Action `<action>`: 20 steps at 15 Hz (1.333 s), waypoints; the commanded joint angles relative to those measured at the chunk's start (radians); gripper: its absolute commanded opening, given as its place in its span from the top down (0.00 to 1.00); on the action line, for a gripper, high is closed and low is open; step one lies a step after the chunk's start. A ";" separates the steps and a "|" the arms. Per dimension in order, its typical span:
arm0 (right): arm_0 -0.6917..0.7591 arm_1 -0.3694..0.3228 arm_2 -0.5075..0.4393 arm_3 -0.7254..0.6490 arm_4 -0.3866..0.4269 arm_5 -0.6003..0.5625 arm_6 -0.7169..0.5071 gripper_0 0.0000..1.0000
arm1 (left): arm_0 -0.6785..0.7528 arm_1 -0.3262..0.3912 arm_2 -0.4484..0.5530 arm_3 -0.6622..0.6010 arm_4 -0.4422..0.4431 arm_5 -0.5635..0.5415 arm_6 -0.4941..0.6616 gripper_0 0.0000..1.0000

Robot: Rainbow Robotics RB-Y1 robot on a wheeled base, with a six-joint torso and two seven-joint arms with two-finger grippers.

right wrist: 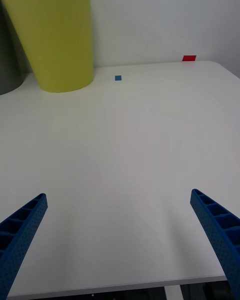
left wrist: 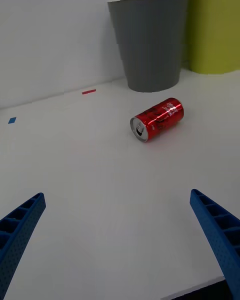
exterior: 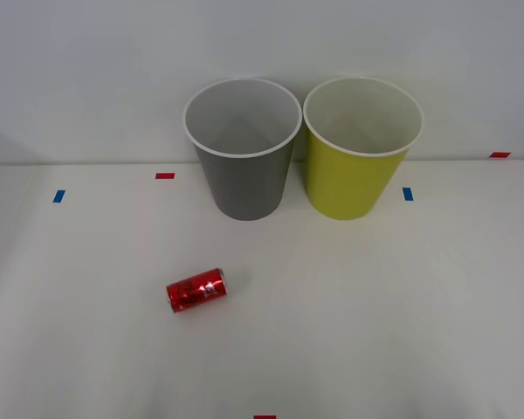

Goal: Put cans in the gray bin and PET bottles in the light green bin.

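Left gripper [left wrist: 117, 250] jaws wide apart, holding nothing, blue ribbed fingers [left wrist: 20, 230] at the lower corners of the left wrist view, above the white table [left wrist: 100, 190]. Right gripper [right wrist: 117, 250] also wide open and empty, fingers [right wrist: 217, 230] over bare table.

Red can [exterior: 196, 290] lies on its side, lower left of centre in the front view, silver end facing the left wrist camera. It sits apart from both bins, nearer the gray bin [exterior: 244, 170].

Gray bin upright at upper centre, light green bin [exterior: 358, 166] just beside it to the right. Small red and blue tape marks [exterior: 164, 175] dot the table.
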 commanded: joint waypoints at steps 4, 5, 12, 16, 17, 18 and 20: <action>0.000 0.000 0.000 0.000 0.000 0.000 0.000 0.00 | -0.004 0.047 0.020 -0.068 0.050 0.101 -0.032 0.00; 0.000 0.000 0.000 0.000 0.000 0.000 0.000 0.00 | -0.018 0.060 0.031 -0.071 0.058 0.115 -0.031 0.00; 0.000 0.000 0.000 0.000 0.000 0.000 0.000 0.00 | -0.199 0.247 0.039 -0.195 0.118 0.425 -0.031 0.00; 0.000 0.000 0.000 0.000 0.000 0.000 0.000 0.00 | -0.279 0.340 0.037 -0.317 0.107 0.687 -0.034 0.00; 0.000 0.000 0.000 0.000 0.000 0.000 0.000 0.00 | -0.291 0.353 0.037 -0.361 0.102 0.765 -0.034 0.00; 0.000 0.000 0.000 0.000 0.000 0.000 0.000 0.00 | -0.307 0.371 0.037 -0.406 0.101 0.851 -0.037 0.00; 0.000 0.000 0.000 0.000 0.000 0.000 0.000 0.00 | -0.354 0.422 0.037 -0.482 0.108 1.024 -0.040 0.00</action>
